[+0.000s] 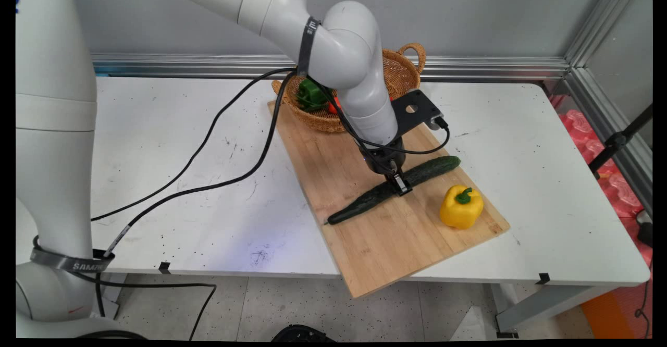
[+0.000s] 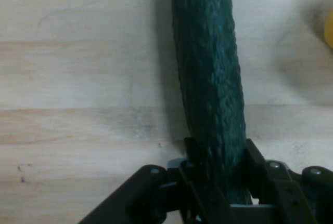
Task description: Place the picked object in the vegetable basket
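Green cucumber [image 2: 210,78] on wooden board [image 1: 385,232], clamped mid-length between pincer [image 1: 400,184]

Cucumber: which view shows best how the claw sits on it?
The hand view: the claw has a finger on each side of the cucumber, pressed against it. The main view shows the cucumber whole on the cutting board, but the contact is tiny there.

A long cucumber [image 1: 396,188] lies diagonally across a wooden board [image 1: 385,232], splitting its open surface. A yellow pepper [image 1: 460,207] stands near the cucumber's right end. A wicker basket [image 1: 401,73] blocks the board's far end. Bare table [image 1: 208,206] stretches wide on the left.
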